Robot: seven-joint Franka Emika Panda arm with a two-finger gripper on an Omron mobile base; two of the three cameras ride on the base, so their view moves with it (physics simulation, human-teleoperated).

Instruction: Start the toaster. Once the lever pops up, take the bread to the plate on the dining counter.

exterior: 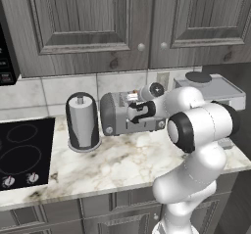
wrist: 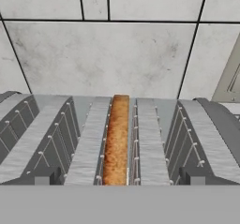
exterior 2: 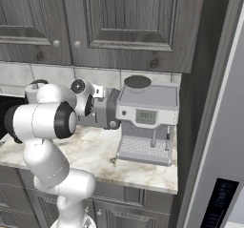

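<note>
While open, end effector (exterior: 131, 101) hovers above bread (wrist: 116, 141).

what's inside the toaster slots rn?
Hand view: the bread stands edge-up in one middle slot of the toaster; only its crusty top edge shows. The neighbouring slots show bare wire guides.

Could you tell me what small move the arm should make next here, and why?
Probably a short descent straight toward the bread. The hand view looks right down onto the toaster, with the slice standing on edge in a middle slot, centred in the picture, and the pincer is open. Whether the lever has popped up yet cannot be told from these views, so that is worth confirming before closing on the slice.
</note>
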